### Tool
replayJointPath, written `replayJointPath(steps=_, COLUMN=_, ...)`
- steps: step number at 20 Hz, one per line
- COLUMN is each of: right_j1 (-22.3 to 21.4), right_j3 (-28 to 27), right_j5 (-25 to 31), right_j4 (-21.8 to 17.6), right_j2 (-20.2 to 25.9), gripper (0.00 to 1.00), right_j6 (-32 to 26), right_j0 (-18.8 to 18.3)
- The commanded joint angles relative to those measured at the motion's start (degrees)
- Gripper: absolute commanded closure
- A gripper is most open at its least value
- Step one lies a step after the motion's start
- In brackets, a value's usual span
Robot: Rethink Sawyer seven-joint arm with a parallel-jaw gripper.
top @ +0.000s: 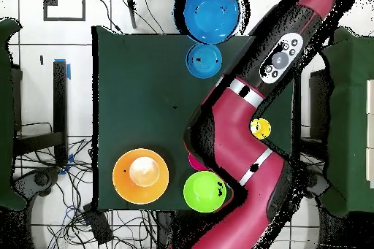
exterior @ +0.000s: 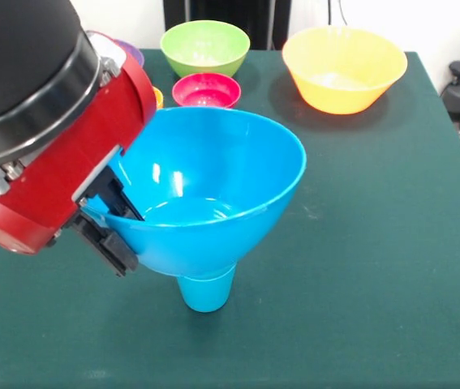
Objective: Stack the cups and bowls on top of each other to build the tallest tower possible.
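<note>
Gripper [exterior: 114,220] sits at the left of the front view, under the arm's red and black wrist [exterior: 51,121], with its black fingers closed over the left rim of the big blue bowl [exterior: 213,186], one inside the wall and one outside. That bowl is held in the air, apart from the upright blue cup [exterior: 205,292], which stands behind it near the front middle of the green table [exterior: 376,267]. The bowl is tipped a little and holds nothing.

Behind the wrist, a sliver of a purple bowl [exterior: 132,52] and a bit of an orange cup [exterior: 158,96] peek out. Next along, a small red bowl [exterior: 206,89] sits just in front of a green bowl [exterior: 205,46]; both are empty. Farther right, well apart from them, stands the large yellow-orange bowl [exterior: 344,68], also empty.

From overhead, a yellow cup [top: 260,128] shows beside the arm, and a smaller blue bowl [top: 204,59] lies near the big one. No writing can be read on any of the pieces.
</note>
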Motion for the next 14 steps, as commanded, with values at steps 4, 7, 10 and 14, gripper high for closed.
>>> replayJointPath(steps=4, right_j1=-1.2, right_j3=-3.9, right_j5=5.8, right_j4=-0.4, right_j2=-13.5, gripper=1.00, right_j6=2.2, right_j0=-0.3)
replayJointPath(steps=7, right_j1=-1.1, right_j3=-3.7, right_j5=5.6, right_j4=0.7, right_j2=-14.3, gripper=1.00, right_j6=2.4, right_j0=-0.4)
replayJointPath(steps=10, right_j1=-0.9, right_j3=-2.8, right_j5=5.9, right_j4=3.2, right_j2=-16.5, gripper=1.00, right_j6=2.9, right_j0=-0.8)
replayJointPath(steps=14, right_j1=-1.1, right_j3=-2.5, right_j5=6.5, right_j4=4.7, right_j2=-18.0, gripper=1.00, right_j6=3.4, right_j0=-0.8)
